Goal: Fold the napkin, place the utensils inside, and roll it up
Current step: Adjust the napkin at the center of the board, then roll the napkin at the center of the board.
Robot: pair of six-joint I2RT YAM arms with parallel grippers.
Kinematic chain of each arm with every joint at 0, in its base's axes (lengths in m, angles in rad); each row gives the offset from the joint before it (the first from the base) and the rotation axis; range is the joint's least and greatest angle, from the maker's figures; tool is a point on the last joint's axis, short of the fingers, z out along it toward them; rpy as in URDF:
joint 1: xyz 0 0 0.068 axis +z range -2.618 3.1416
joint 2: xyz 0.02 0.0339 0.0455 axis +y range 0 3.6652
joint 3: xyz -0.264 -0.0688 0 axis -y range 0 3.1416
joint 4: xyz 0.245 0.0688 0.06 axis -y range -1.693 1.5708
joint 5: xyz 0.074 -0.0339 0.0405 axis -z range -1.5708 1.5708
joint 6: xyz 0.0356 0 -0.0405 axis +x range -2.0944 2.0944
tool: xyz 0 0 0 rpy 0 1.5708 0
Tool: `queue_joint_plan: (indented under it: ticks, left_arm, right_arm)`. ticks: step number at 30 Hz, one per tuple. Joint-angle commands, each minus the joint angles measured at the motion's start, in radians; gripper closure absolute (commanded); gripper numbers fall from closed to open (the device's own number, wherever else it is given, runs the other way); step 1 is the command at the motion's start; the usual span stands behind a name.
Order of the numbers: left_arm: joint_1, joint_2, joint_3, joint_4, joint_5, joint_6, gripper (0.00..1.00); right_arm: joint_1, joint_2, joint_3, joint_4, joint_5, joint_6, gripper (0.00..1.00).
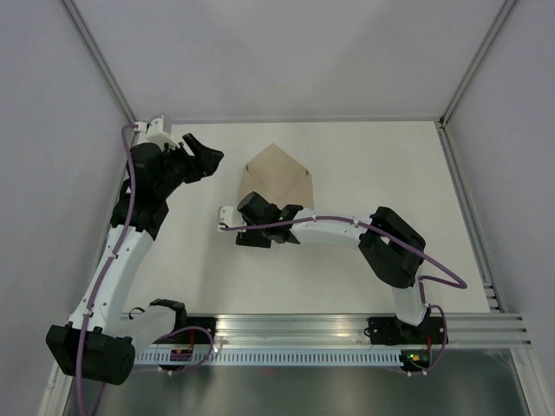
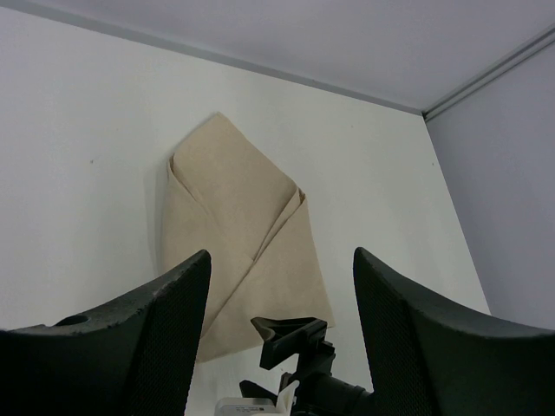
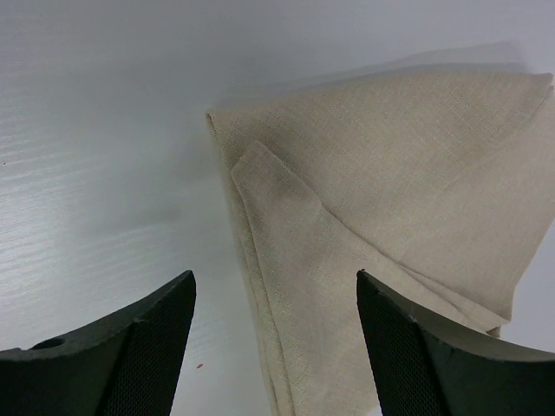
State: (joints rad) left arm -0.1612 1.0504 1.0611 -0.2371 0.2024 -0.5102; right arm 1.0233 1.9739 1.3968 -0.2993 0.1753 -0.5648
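The tan napkin [image 1: 277,176] lies folded into a pointed envelope shape on the white table, mid-back. My right gripper [image 1: 272,211] hovers over its near edge, open, with nothing between the fingers. In the right wrist view the napkin [image 3: 381,191] shows layered flaps, and the right gripper [image 3: 274,277] straddles its left folded edge. My left gripper [image 1: 206,154] is open at the back left, clear of the cloth. In the left wrist view the napkin [image 2: 234,225] lies ahead of the left gripper [image 2: 282,256], and the right gripper's fingers [image 2: 290,334] show below it. The utensils are out of view.
The white table [image 1: 381,165] is bounded by grey walls at the back and sides. A metal frame strip [image 1: 464,199] runs along its right edge. An aluminium rail [image 1: 347,328] carrying both arm bases crosses the near edge.
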Motion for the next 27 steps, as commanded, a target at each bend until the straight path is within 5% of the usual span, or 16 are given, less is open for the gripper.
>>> queue_joint_plan:
  ticks: [1, 27]
  left_arm:
    - [0.0, -0.009, 0.011, 0.005, -0.006, 0.012, 0.28]
    - [0.002, 0.028, -0.019, 0.022, 0.0, 0.013, 0.28]
  right_arm:
    - [0.008, -0.012, 0.005, -0.024, 0.115, -0.017, 0.2]
    - [-0.063, -0.059, -0.113, 0.026, 0.063, -0.021, 0.2]
